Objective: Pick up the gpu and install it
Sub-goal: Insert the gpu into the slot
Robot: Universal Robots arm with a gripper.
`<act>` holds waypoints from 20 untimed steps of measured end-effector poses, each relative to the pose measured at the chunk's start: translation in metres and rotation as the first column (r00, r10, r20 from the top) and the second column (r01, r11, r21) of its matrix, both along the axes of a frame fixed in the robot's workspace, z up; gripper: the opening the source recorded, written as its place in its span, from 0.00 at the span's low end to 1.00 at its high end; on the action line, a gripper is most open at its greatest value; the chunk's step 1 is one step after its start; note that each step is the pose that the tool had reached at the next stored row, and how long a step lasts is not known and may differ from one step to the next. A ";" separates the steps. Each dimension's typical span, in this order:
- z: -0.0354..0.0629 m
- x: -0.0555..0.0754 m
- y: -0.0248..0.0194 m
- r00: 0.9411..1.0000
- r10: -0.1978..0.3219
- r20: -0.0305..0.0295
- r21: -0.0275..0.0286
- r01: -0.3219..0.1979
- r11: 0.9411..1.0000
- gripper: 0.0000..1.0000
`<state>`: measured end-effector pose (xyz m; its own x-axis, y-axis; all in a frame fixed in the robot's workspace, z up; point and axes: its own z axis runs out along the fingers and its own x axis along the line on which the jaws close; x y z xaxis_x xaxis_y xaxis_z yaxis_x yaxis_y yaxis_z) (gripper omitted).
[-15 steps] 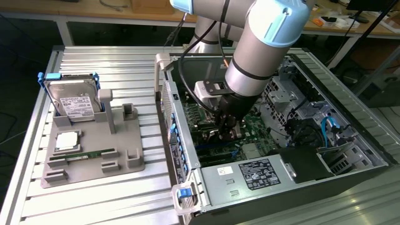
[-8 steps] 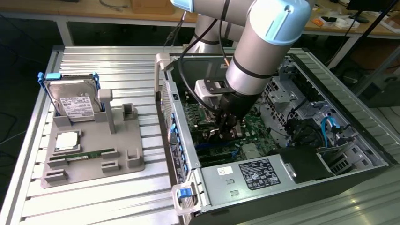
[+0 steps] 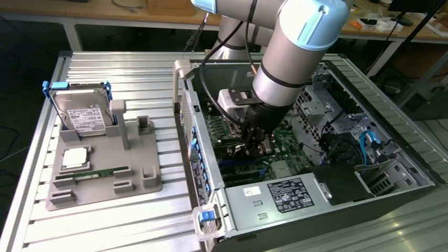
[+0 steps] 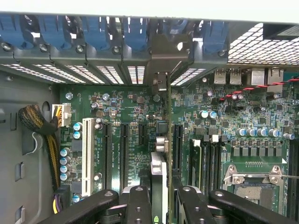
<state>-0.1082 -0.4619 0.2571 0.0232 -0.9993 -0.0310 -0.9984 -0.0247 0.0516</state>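
The gpu (image 4: 159, 170) is seen edge-on in the wrist view, a thin card with a silvery edge standing upright over the green motherboard (image 4: 126, 109). It lies in line with a black expansion slot (image 4: 177, 144), and its far end reaches the rear slot openings of the case. My gripper (image 4: 162, 198) is shut on the card, one black finger (image 4: 138, 205) on each side. In the exterior view my gripper (image 3: 254, 140) is lowered deep inside the open computer case (image 3: 210, 157), close above the motherboard (image 3: 288, 140).
A grey holder (image 3: 105, 181) at the exterior view's left carries a silver hard drive (image 3: 84, 113), a green memory stick (image 3: 98, 172) and a square chip (image 3: 75, 157). Blue slot latches (image 4: 93, 30), a cable bundle (image 4: 39, 121), the CPU socket (image 4: 252, 179) and power supply (image 3: 280, 195) surround the card.
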 end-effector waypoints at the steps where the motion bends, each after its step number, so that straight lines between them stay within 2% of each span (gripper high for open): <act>1: 0.0000 0.000 0.0000 1.000 0.000 0.000 0.000 0.000 1.000 0.27; 7: 0.0000 0.000 0.0000 1.000 0.000 -0.001 0.001 0.000 1.000 0.27; 12: 0.0000 0.000 0.0000 1.000 0.000 -0.010 0.003 0.000 1.000 0.27; 20: -0.0013 0.000 0.0000 1.000 0.000 -0.010 0.003 0.000 1.000 0.27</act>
